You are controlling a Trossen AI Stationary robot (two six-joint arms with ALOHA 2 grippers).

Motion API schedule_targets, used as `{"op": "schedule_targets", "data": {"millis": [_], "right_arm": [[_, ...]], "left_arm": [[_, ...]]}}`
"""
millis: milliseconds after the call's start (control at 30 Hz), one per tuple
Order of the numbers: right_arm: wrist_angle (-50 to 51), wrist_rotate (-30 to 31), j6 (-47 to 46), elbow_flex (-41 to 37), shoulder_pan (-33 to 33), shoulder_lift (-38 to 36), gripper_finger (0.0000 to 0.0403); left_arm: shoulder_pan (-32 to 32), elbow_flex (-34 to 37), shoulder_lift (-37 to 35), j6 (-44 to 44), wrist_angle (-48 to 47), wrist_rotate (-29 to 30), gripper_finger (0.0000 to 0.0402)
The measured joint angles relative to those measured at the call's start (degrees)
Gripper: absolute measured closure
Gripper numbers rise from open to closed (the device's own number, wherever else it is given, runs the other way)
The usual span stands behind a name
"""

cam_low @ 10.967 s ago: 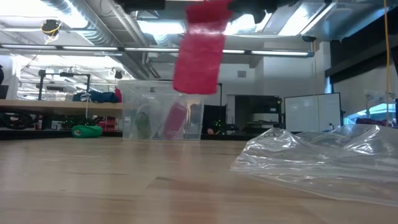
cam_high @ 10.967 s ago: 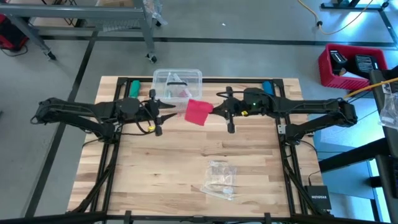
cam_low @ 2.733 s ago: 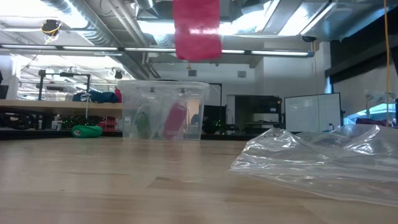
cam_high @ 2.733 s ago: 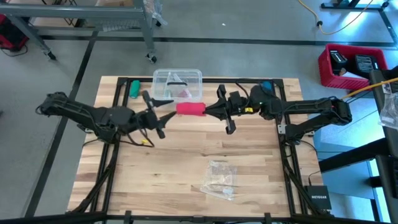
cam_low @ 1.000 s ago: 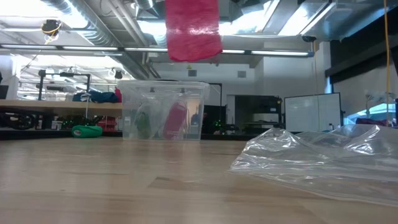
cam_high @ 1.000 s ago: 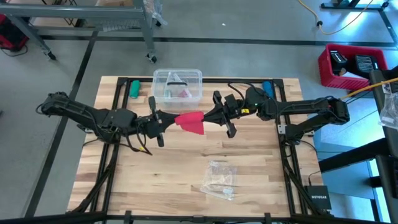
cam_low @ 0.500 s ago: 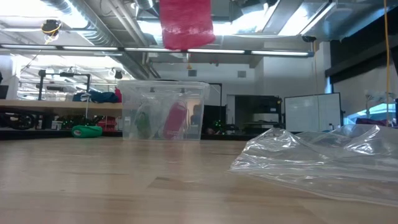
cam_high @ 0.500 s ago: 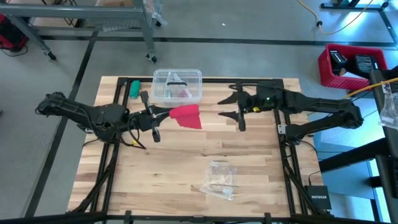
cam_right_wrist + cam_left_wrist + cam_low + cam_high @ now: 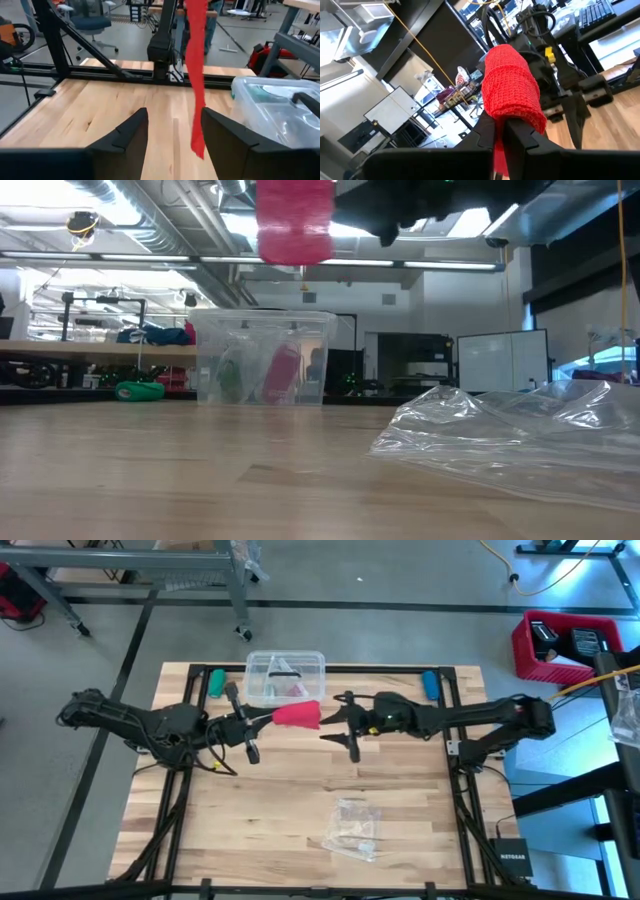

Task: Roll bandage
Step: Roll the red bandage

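Observation:
The red-pink bandage (image 9: 297, 715) hangs in the air in front of the clear box, bunched into a thick wad (image 9: 512, 90) and held by my left gripper (image 9: 262, 721), which is shut on it. From the table's right, my right gripper (image 9: 333, 718) reaches it with its fingers open. In the right wrist view the bandage (image 9: 196, 75) hangs as a thin strip between the open fingers of the right gripper (image 9: 175, 114), close to one of them; I cannot tell whether it touches. The low view shows the bandage (image 9: 295, 220) high above the table. My left gripper pinches the wad's near end (image 9: 501, 124) between its two fingers, with several layers of fabric in the hold. The fingers come in about level from the table's left. The rest of the wad bulges out past the fingertips, and the bandage is lifted clear of the table.
A clear plastic box (image 9: 285, 677) with something red inside stands at the far edge, just behind the grippers. A crumpled clear wrapper (image 9: 355, 828) lies on the near half of the table. A green thing (image 9: 215, 682) and a blue thing (image 9: 430, 683) lie at the far corners.
My right gripper has let go of the bandage and opened, drawn back toward the table's right, then come back toward the bandage. The bandage, first hanging from my right gripper alone, now hangs bunched from my left gripper alone, which has shifted slightly toward the far left.

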State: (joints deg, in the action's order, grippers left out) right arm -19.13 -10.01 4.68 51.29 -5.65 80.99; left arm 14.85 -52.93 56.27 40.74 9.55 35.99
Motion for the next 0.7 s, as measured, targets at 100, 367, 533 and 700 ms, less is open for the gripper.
{"op": "schedule_targets", "data": {"millis": [100,367,533,700], "right_arm": [[-1.1,2.7,0.3,0.4,0.0,1.8,0.0221],[-1.4,5.1,1.4,0.6,0.0,2.1,0.0221],[-1.6,4.9,1.3,0.6,0.0,2.2,0.0221],[-6.8,2.3,1.6,0.7,0.4,4.0,0.0229]], "left_arm": [[0.0,0.0,0.0,-0.1,0.0,0.0,0.0391],[0.0,0.0,0.0,0.1,0.0,0.0,0.0388],[0.0,0.0,0.0,0.1,0.2,0.0,0.0387],[0.0,0.0,0.0,0.1,0.5,0.0,0.0387]]}}
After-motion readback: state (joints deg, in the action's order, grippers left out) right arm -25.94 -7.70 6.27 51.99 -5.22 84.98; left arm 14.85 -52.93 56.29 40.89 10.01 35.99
